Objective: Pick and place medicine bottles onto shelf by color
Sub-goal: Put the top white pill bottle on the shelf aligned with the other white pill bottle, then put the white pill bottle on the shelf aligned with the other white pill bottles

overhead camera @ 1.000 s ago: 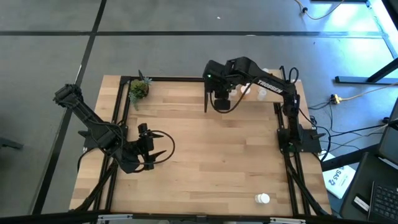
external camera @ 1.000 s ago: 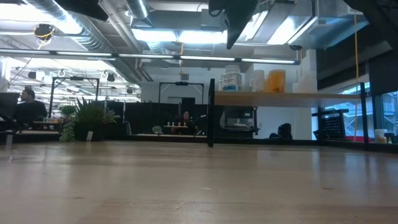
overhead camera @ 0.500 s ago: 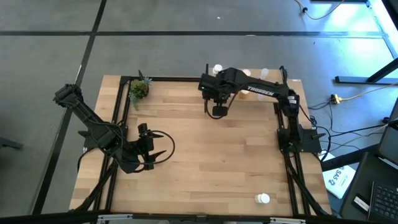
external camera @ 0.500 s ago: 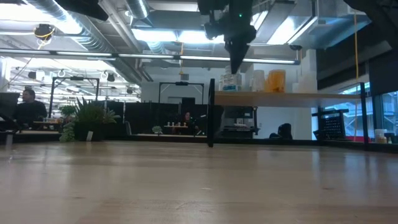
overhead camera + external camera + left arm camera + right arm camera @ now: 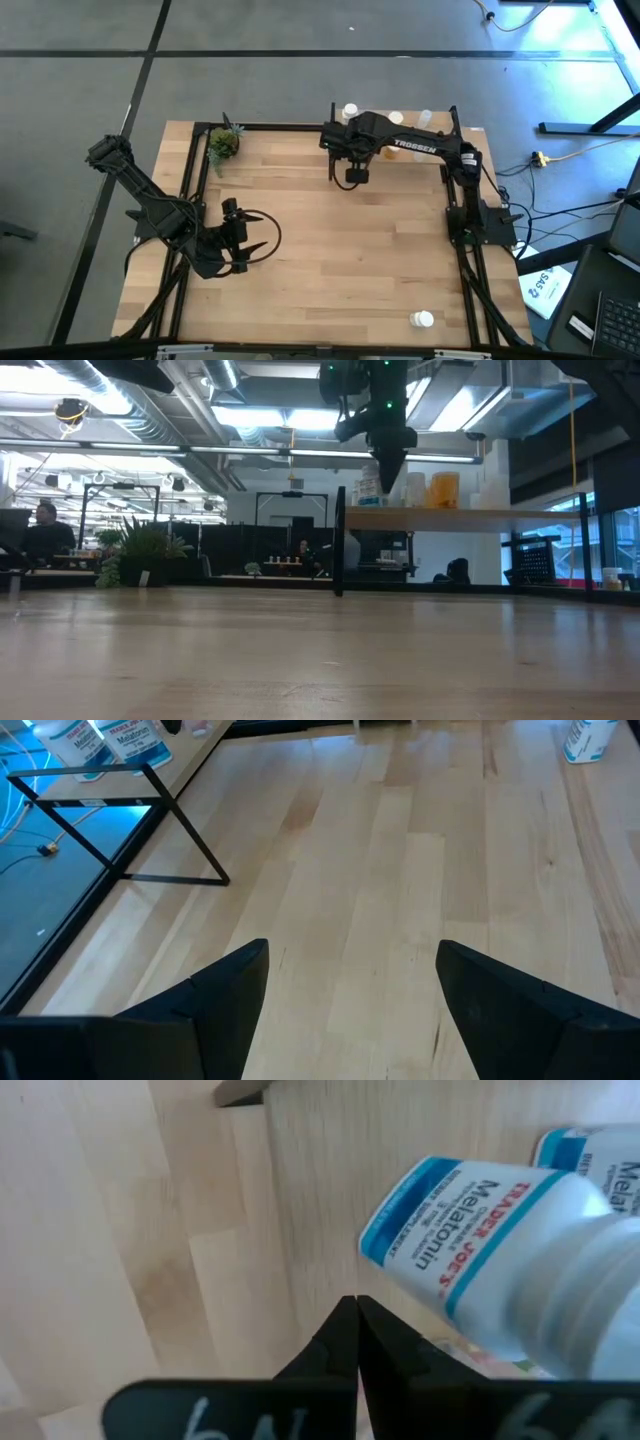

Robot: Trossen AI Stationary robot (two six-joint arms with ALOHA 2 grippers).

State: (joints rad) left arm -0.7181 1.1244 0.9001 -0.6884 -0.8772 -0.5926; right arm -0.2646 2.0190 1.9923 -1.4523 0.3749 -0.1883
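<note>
The shelf (image 5: 410,135) stands at the table's far right, and its board (image 5: 470,518) carries medicine bottles: a white one (image 5: 369,486), a pale one (image 5: 413,490) and an orange one (image 5: 444,490). My right gripper (image 5: 352,178) (image 5: 388,470) hangs shut, pointing down, at the shelf's near left corner. A white, blue-labelled bottle (image 5: 480,1245) stands close beside its fingertips; whether they touch it I cannot tell. My left gripper (image 5: 264,240) (image 5: 350,960) waits open over the table's near left. One white bottle (image 5: 423,320) (image 5: 588,738) stands on the table, near right.
A small green plant (image 5: 223,143) sits at the far left corner. Black shelf posts (image 5: 331,150) rise beside my right gripper. Bare wooden tabletop (image 5: 340,260) lies between the arms. Cables and a stand lie on the floor to the right.
My right gripper has come down in front of the shelf's left end, tipped to point more steeply downward, and shut with nothing between its fingers. The bottles on the shelf stand as before.
</note>
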